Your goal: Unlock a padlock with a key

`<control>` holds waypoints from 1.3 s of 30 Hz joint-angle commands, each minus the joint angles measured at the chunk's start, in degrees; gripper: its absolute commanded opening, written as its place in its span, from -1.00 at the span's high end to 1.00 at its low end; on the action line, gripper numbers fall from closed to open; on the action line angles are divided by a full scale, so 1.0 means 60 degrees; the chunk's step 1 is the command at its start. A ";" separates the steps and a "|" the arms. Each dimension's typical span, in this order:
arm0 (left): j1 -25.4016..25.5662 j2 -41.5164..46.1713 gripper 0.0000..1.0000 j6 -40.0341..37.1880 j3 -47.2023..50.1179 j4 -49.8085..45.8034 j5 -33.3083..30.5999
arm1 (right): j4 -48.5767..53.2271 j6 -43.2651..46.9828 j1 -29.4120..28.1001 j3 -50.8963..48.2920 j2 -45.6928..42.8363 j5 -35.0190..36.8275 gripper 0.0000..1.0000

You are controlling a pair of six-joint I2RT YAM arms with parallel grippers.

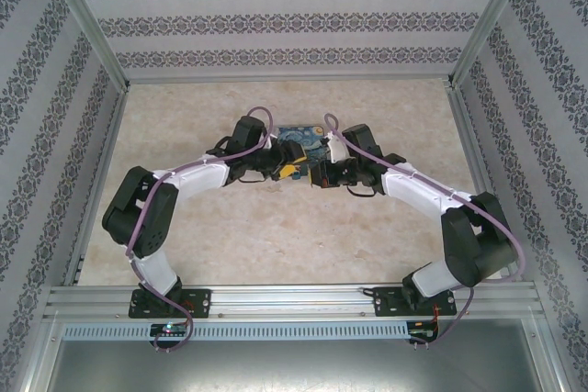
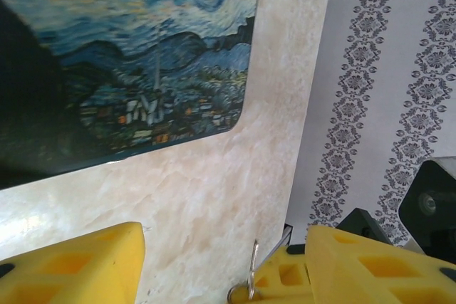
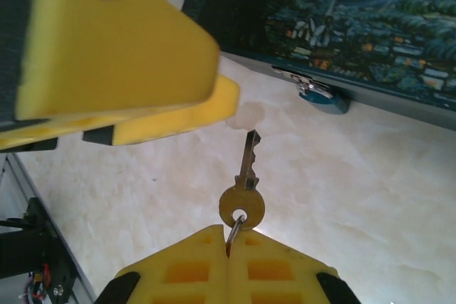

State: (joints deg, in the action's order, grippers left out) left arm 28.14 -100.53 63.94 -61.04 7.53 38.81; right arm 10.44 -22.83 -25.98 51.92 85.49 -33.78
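Brass-coloured key (image 3: pixel 243 201) is dangling by its ring (image 3: pixel 233 231) from my clenched right gripper (image 3: pixel 228 265) while my released left gripper (image 2: pixel 224 254) is hovering alongside, needing to pinch its bow.

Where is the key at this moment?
In the right wrist view, the key is held by its ring in the shut right pincer, with its blade pointing toward the left pincer, close beside the blue tin.

tin (image 1: pixel 301 141): blue swirls, yellow flecks, dark village scene | table (image 1: pixel 276 245): beige marble | walls (image 1: pixel 294 16): white, grey damask bands | fingers (image 3: pixel 185 272): yellow | key (image 3: pixel 244 194): gold head, blade looks darker | arms (image 1: pixel 197 174): black-white | cables (image 1: pixel 147 218): purple
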 commanded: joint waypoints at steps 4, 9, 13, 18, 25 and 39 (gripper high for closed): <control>0.0303 -0.0330 -0.17 0.0175 -0.0500 0.0577 -0.0008 | -0.0479 -0.0233 0.0093 -0.0229 -0.0292 -0.0636 1.00; 0.0405 -0.0468 -0.05 0.0197 -0.0570 0.0634 -0.0015 | -0.0570 -0.0298 0.0111 -0.0260 -0.0307 -0.0665 1.00; 0.0417 -0.0530 0.09 0.0193 -0.0537 0.0701 -0.0009 | -0.0582 -0.0330 0.0118 -0.0289 -0.0334 -0.0665 1.00; 0.0423 -0.0567 0.25 0.0154 -0.0524 0.0708 -0.0037 | -0.0622 -0.0376 0.0169 -0.0319 -0.0347 -0.0683 1.00; 0.0423 -0.0603 0.51 0.0018 -0.0535 0.0566 -0.0092 | -0.0626 -0.0397 0.0184 -0.0333 -0.0354 -0.0686 1.00; 0.0434 -0.0607 1.00 -0.0179 -0.0579 0.0533 -0.0063 | -0.0621 -0.0520 0.0235 -0.0311 -0.0431 -0.0517 0.77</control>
State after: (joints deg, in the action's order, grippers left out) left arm 30.02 -103.57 64.45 -62.94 9.50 38.70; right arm 7.84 -25.28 -25.54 50.33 84.77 -36.58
